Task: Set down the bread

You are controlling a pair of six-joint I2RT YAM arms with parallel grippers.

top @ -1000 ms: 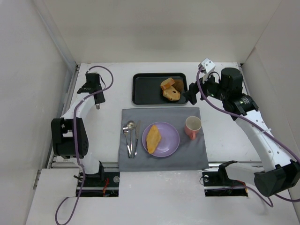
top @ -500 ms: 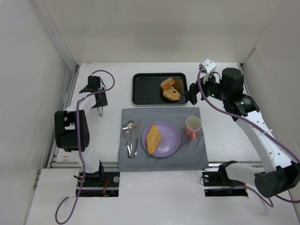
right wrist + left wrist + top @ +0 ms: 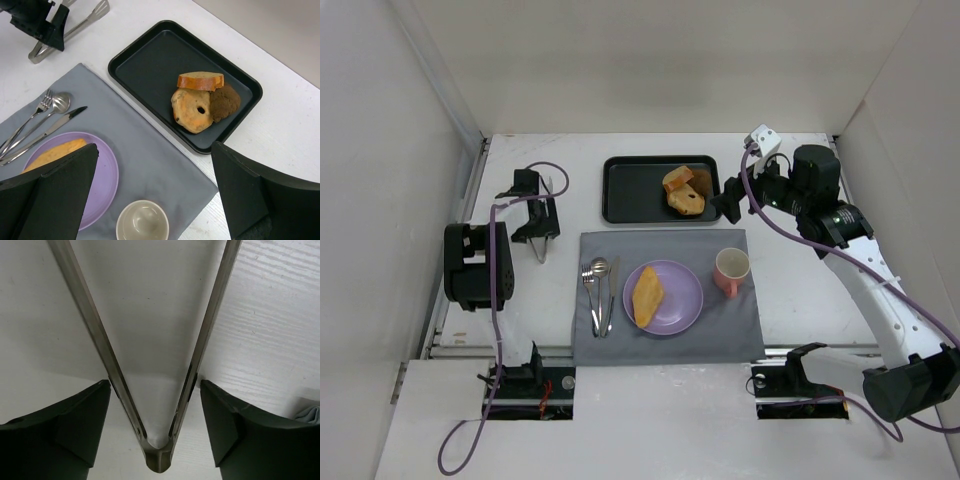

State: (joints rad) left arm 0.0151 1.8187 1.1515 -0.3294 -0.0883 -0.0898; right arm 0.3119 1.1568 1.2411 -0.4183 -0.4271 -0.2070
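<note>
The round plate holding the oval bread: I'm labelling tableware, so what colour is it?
Pale purple: a plain round plate, shown best in the top external view.

**One overhead, two wrist cameras**

The top camera looks steeply down on the whole table (image 3: 790, 160), with the arm bases at 6 o'clock. The left wrist camera, toward 9 o'clock, hangs very close over the tongs (image 3: 159, 459), facing down. The right wrist camera, at 2 o'clock, looks toward 8 o'clock from higher up, sharing the tray (image 3: 150, 65), placemat (image 3: 150, 165) and bread (image 3: 57, 152) with the top view.
</note>
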